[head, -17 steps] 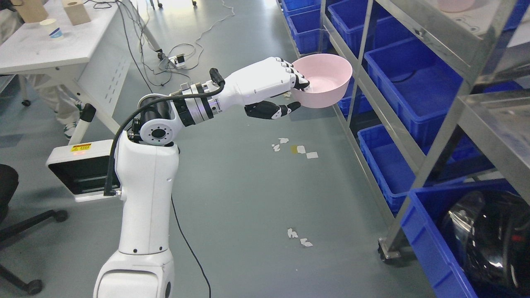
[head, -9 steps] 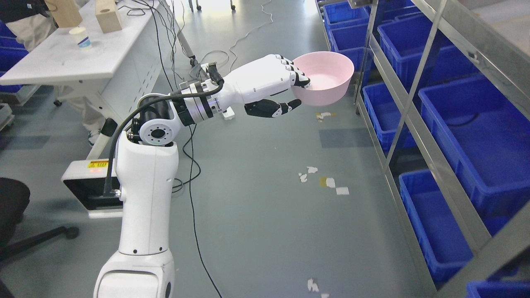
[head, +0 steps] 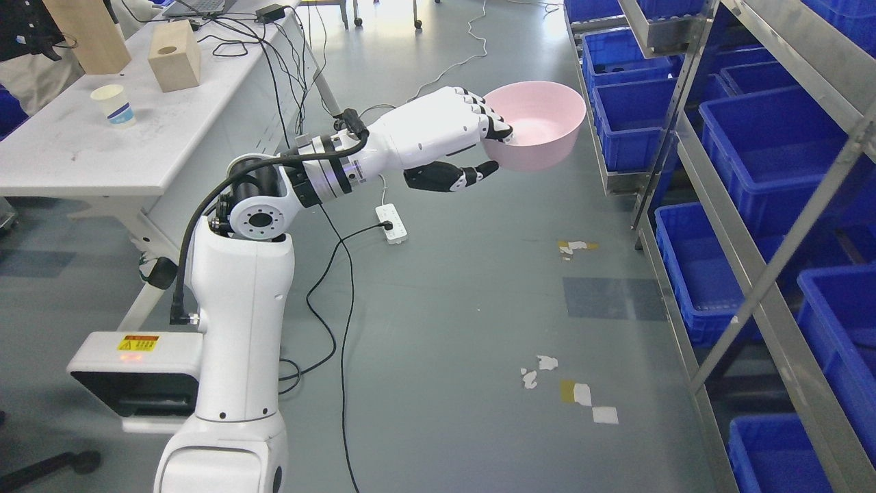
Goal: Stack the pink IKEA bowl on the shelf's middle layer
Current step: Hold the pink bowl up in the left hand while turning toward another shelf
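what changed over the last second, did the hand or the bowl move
Mostly the camera moved: the whole view swung, so the shelf, its blue bins and the white table sit differently in the picture. That is the robot turning or driving, not those things moving. Unchanged: the left hand keeps the same grip on the pink bowl, fingers over its near rim and thumb beneath, held upright at the same spot in view. Nothing was let go.

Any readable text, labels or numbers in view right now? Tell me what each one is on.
Nothing legible.
Yellow warning sticker on the white box: print too small to read.
Paper cup on the table: blue band, no readable words.
Pink bowl in the left hand: no visible marking.
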`<state>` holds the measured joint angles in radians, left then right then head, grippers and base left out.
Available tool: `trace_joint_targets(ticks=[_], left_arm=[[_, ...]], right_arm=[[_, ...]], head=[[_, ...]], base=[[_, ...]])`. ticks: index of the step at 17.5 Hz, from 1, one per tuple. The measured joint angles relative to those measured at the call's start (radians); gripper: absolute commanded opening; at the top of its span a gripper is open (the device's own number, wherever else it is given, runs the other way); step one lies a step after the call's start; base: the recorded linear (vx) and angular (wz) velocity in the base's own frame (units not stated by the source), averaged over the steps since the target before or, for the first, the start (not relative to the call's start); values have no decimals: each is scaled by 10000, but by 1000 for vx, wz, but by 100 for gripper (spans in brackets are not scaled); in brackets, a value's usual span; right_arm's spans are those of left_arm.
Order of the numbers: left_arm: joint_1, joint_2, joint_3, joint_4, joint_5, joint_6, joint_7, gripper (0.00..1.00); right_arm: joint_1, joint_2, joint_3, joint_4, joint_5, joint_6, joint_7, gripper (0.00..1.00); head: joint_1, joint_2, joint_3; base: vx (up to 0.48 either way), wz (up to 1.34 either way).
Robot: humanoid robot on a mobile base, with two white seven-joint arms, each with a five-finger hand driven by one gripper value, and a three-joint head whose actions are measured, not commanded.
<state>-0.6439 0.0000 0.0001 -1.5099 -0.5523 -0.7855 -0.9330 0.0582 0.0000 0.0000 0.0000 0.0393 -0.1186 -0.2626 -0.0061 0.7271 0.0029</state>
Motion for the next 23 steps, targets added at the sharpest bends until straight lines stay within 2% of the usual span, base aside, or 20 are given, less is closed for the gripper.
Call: trace_joint_targets(ticks=[6,17,19,23], left_arm=[[-91,0,0,-7,0,0,123,1],[-353,3,0,39,69,-1,193,2],[-457,3,-89,56,136,0,193,2],[-577,2,-402,92,267,-1,195,1]], right_arm=[[3,0,0,0,0,6,0,100],[-13,0,0,-1,0,34,0,100],[-11,0,0,-1,0,35,0,100],[7,0,0,0,-1,35,0,100]], head=[[0,0,0],[0,0,0],[0,0,0],[0,0,0]], base=[[450,15],[264,-52],[168,-934],[129,-1936]])
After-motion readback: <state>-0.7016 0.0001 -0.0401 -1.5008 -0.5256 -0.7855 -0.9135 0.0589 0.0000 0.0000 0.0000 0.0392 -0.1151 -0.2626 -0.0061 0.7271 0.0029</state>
